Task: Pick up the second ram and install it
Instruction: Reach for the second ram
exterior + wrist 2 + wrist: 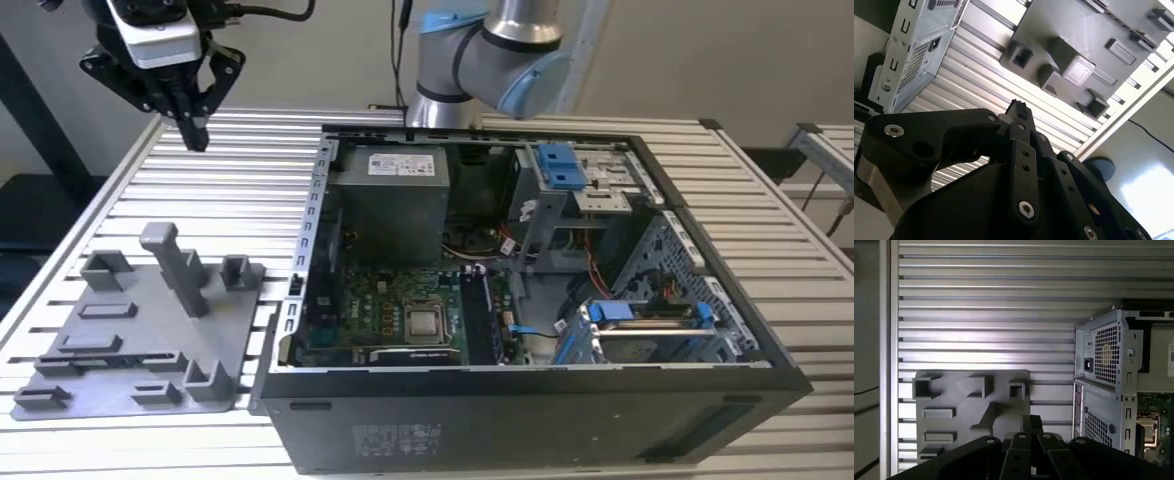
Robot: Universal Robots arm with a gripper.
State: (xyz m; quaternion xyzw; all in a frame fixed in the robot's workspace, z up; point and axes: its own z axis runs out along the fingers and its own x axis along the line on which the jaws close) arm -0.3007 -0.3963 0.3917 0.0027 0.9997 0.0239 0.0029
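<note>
One gripper [195, 132] — closed, empty — above table [254, 180], beyond tray [140, 305].

The surface [120, 200] is a bench of ribbed, pale metal slats, and in the first wrist view a soft band of glare [979, 335] lies across them. Behind it rises a plain beige wall [707, 60]. At the exterior view's right, a second slatted bench [830, 150] stands apart. In the second wrist view, a bright light patch [1146, 192] falls on the grey floor [1154, 145].

Slatted metal table [267, 160], grey pegged tray [140, 345] and open computer case [534, 425] side by side on it.
</note>
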